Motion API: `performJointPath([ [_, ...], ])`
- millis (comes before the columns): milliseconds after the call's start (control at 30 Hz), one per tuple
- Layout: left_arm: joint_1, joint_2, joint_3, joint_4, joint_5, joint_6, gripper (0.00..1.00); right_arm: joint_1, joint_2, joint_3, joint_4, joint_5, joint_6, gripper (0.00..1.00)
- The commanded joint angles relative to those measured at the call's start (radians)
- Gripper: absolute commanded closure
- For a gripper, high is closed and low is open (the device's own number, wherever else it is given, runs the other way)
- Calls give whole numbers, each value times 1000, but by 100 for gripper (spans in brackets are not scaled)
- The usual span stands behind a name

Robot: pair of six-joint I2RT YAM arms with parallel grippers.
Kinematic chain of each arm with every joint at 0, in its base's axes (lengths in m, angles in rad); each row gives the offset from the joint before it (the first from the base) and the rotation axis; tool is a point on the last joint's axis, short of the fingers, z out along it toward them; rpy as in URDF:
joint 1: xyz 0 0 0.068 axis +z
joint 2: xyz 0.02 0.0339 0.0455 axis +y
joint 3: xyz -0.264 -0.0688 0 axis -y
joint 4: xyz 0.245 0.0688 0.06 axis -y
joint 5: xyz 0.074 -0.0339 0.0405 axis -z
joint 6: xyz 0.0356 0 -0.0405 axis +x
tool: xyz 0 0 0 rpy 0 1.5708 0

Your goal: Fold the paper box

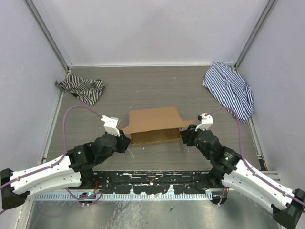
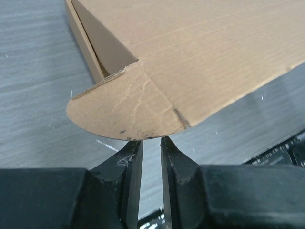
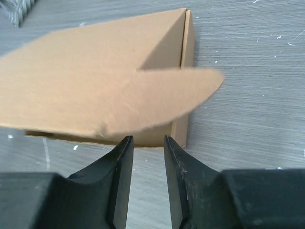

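Note:
The brown paper box (image 1: 155, 125) stands in the middle of the table, its walls up and its lid tilted over it. My left gripper (image 1: 126, 141) is at the box's left end. In the left wrist view it (image 2: 151, 139) is open by a narrow gap, and the lid's rounded ear flap (image 2: 119, 107) lies just past the fingertips. My right gripper (image 1: 186, 135) is at the box's right end. In the right wrist view it (image 3: 148, 138) is open and empty, and the blurred right ear flap (image 3: 162, 95) hangs just beyond its tips, over the box corner (image 3: 183, 47).
A dark striped cloth (image 1: 81, 88) lies crumpled at the far left. A blue-and-white striped cloth (image 1: 229, 89) lies at the far right. White walls with metal posts close the table on three sides. A metal rail (image 1: 152, 183) runs along the near edge.

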Motion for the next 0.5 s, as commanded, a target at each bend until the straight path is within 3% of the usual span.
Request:
performJointPath([
  [0, -71, -85, -1, -152, -44, -102, 72, 4, -144, 57, -185, -50, 105, 62],
  [267, -125, -280, 76, -164, -65, -79, 72, 5, -201, 259, -297, 29, 46, 64],
  [467, -125, -101, 247, -204, -204, -8, 66, 4, 46, 430, -286, 88, -13, 59],
])
